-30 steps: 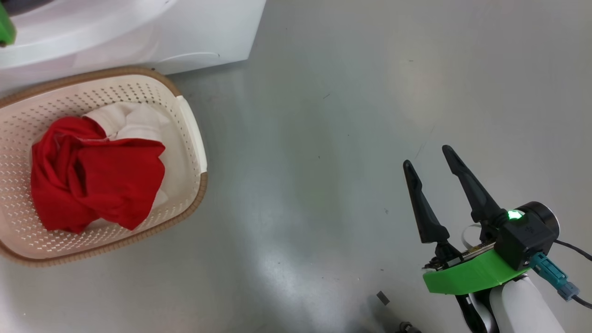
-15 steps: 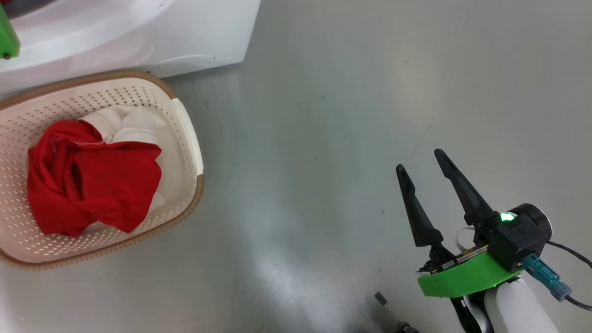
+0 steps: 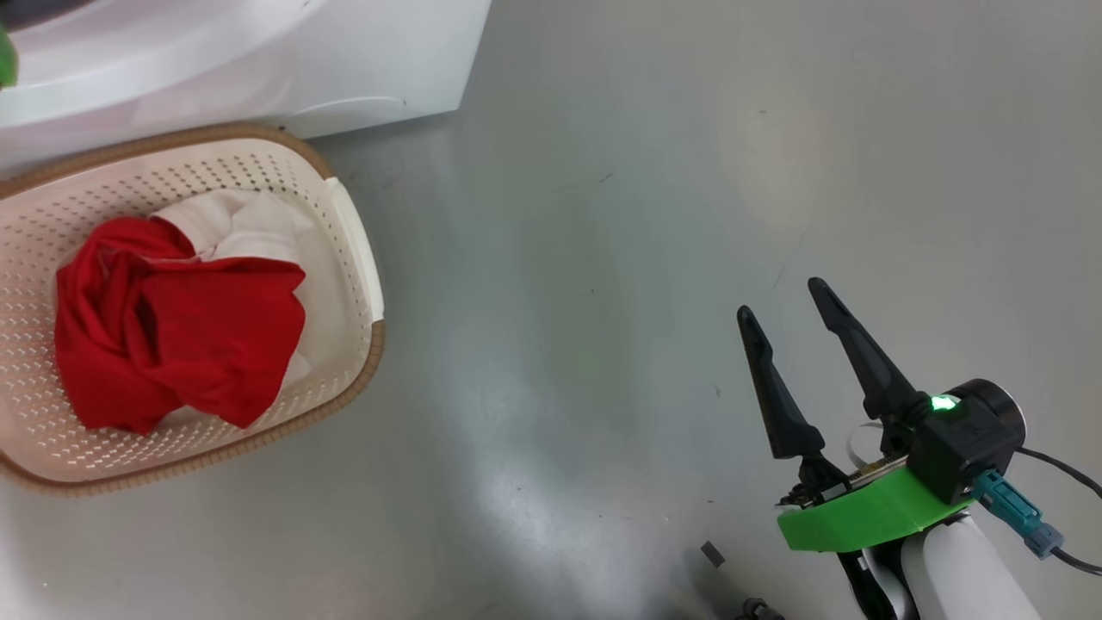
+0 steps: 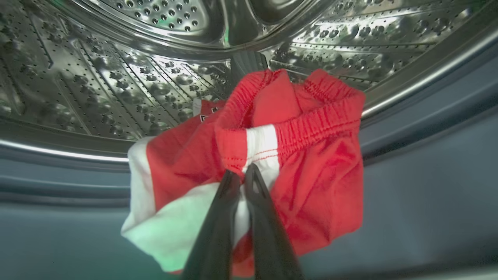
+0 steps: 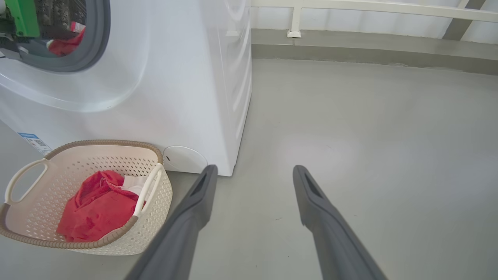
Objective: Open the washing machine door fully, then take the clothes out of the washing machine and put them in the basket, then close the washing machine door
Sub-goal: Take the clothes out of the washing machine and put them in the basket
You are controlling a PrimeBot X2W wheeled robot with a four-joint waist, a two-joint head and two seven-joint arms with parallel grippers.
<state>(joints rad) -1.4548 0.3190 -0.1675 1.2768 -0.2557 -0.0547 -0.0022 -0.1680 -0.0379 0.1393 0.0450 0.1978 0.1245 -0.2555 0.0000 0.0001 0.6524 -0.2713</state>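
Two grippers noted. Left gripper [image 4: 242, 171]: fingers clamped on red-and-white garment [image 4: 311, 163], centre frame, at the lip of the steel drum [image 4: 116, 77]. Right gripper [image 3: 780, 297]: jaws spread, empty, lower right of head view over grey floor [image 3: 603, 258]. Basket [image 3: 353, 232], left edge, holds red and white clothes [image 3: 172, 336]; washing machine [image 3: 258, 60] upper left.

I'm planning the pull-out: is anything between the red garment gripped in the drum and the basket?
Nothing visible blocks it. The left end effector is shut on the red garment inside the drum; only the grey gasket lip lies ahead. The basket sits in front of the washing machine, part-filled, top uncovered.
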